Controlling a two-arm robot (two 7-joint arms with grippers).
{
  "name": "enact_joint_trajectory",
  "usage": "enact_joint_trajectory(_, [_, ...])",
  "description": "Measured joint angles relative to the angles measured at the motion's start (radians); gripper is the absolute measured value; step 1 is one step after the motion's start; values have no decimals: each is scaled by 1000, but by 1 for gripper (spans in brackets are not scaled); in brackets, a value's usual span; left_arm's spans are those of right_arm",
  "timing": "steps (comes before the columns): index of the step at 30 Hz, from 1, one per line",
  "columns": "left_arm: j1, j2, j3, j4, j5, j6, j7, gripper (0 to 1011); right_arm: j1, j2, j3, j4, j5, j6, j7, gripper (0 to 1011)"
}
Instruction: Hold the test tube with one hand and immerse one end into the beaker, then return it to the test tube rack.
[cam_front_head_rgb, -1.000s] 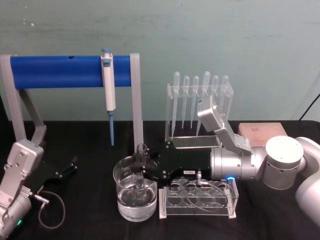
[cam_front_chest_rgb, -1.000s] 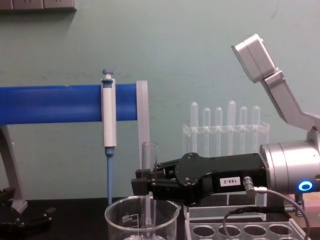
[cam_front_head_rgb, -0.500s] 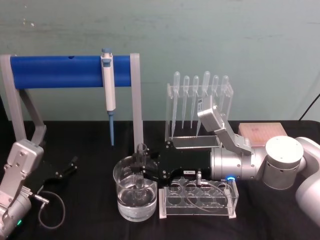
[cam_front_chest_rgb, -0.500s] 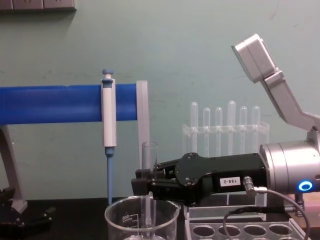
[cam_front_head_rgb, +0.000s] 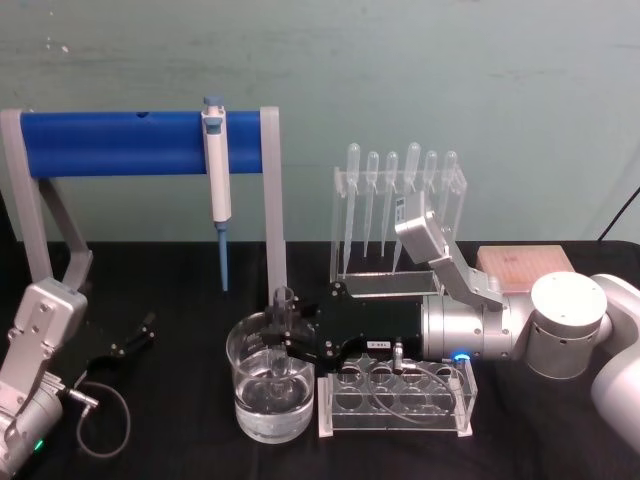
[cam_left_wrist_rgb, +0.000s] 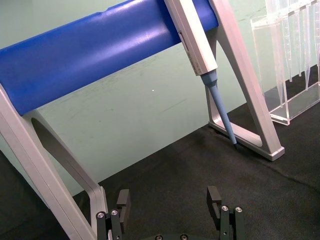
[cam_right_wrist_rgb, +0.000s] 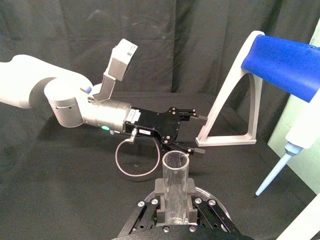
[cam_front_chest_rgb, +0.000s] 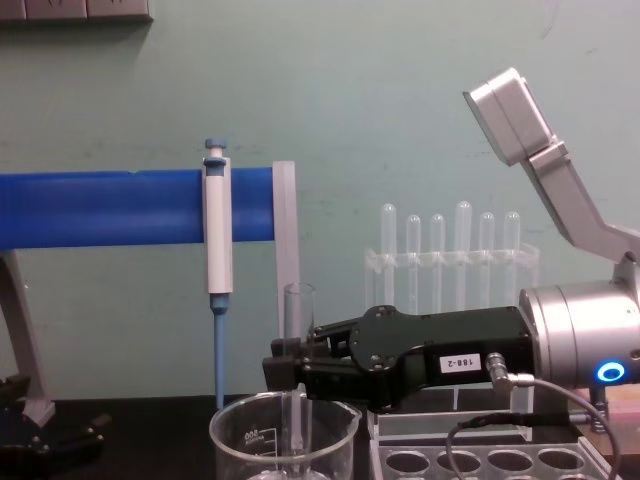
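Clear glass with a flared rim, the test tube (cam_front_chest_rgb: 298, 312) stands upright, open mouth up, its lower end down inside the wide beaker (cam_front_chest_rgb: 236, 440). The right gripper (cam_front_chest_rgb: 286, 368) is clamped around the tube's middle, just above the beaker's rim. The left gripper (cam_left_wrist_rgb: 170, 200) sits low at the left of the bench (cam_front_head_rgb: 180, 280), fingers apart and empty.
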Motion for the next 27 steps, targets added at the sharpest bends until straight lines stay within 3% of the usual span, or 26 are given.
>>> enact_joint_trajectory(27, [0, 0, 0, 0, 0, 0, 0, 1000, 0, 0, 0, 0, 0, 0, 0, 226])
